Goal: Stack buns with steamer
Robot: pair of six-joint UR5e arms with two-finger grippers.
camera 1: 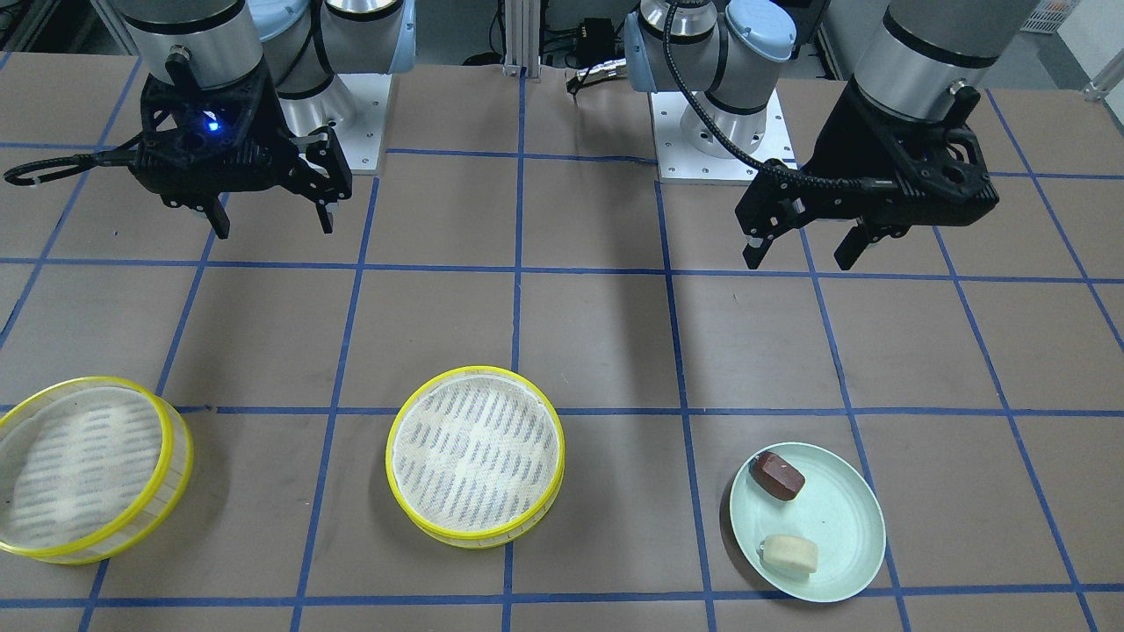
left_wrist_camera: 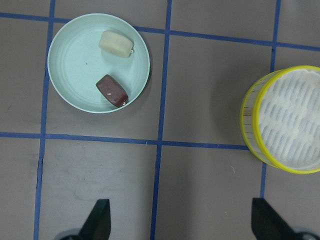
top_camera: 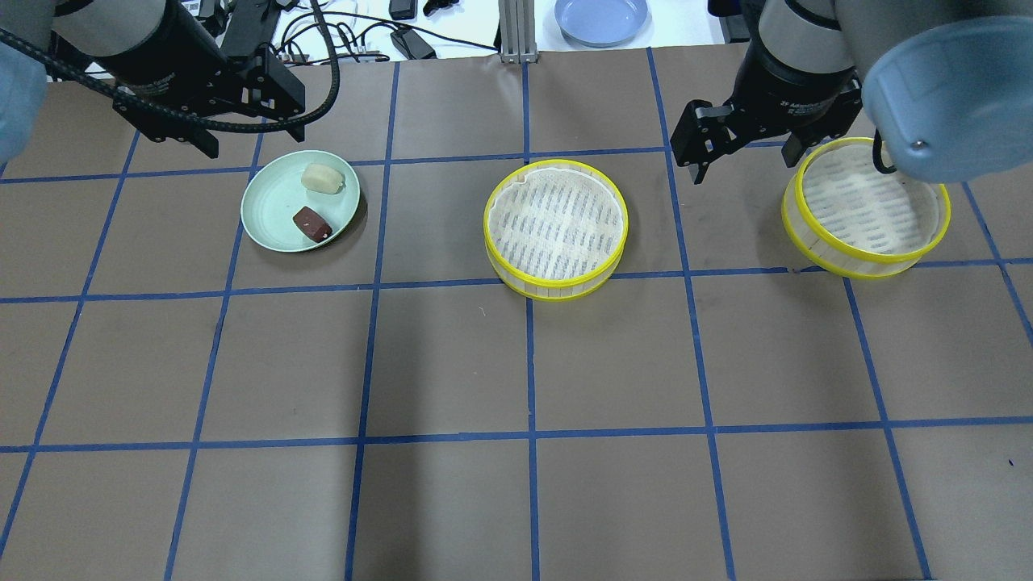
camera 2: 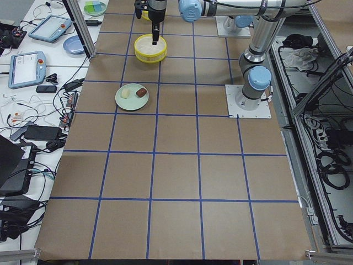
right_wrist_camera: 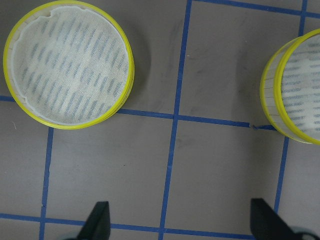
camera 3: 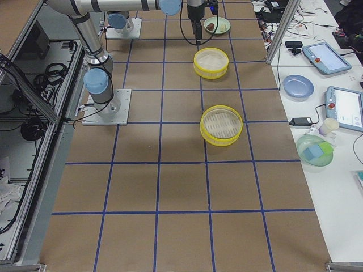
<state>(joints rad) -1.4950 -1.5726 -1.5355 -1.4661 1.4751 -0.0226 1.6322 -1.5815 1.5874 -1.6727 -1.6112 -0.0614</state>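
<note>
The dark reddish-brown bun (camera 1: 777, 477) (top_camera: 312, 223) (left_wrist_camera: 112, 90) and the cream-white bun (camera 1: 789, 555) (top_camera: 323, 178) (left_wrist_camera: 116, 44) lie on a pale green plate (camera 1: 843, 513) (top_camera: 273, 202). One steamer tray (camera 1: 475, 456) (top_camera: 555, 228) (right_wrist_camera: 68, 64) stands empty mid-table. The other steamer tray (camera 1: 88, 470) (top_camera: 867, 207) (right_wrist_camera: 300, 95) stands empty on my right. My left gripper (camera 1: 803, 250) (left_wrist_camera: 182, 222) hangs open and empty above the table, on the robot's side of the plate. My right gripper (camera 1: 272, 224) (right_wrist_camera: 182, 222) hangs open and empty between the two trays, nearer the robot.
The two arm bases (camera 1: 720, 132) (camera 1: 351, 114) stand at the robot's edge of the table. A blue plate (top_camera: 601, 18) lies on the bench beyond the table's far edge. Blue tape lines mark the brown table (top_camera: 452, 363) into squares.
</note>
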